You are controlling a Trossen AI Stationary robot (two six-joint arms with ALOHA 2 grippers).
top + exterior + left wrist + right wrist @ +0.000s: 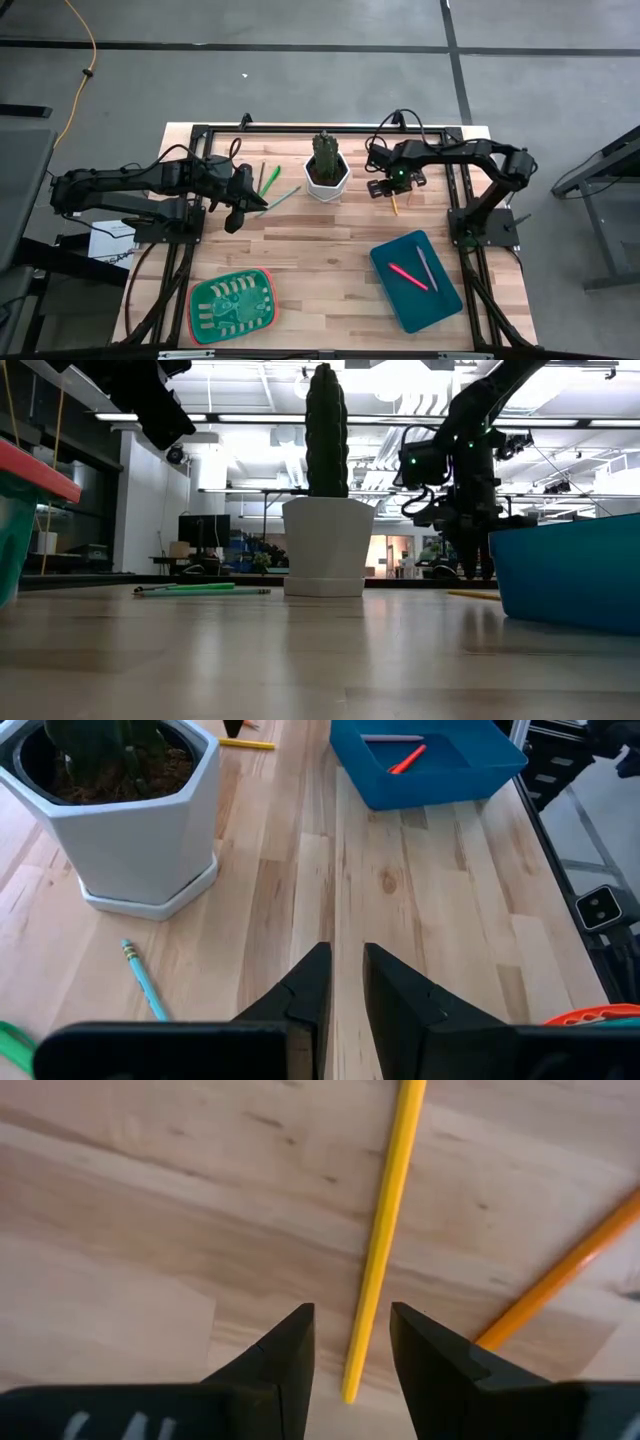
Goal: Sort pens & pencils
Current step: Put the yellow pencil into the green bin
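One yellow pencil (383, 1230) – between right gripper's (350, 1342) parted fingers.

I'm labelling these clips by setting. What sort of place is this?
Probably a robotics lab or workshop: a pale butcher-block wooden table ringed by a black metal frame, a grey concrete floor with a trailing orange cable, and long ceiling strip lights.

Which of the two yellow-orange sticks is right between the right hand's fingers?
The straight yellow pencil: its end lies in the gap of the open right hand. The darker orange pencil lies slanted off to one side, outside the fingers.
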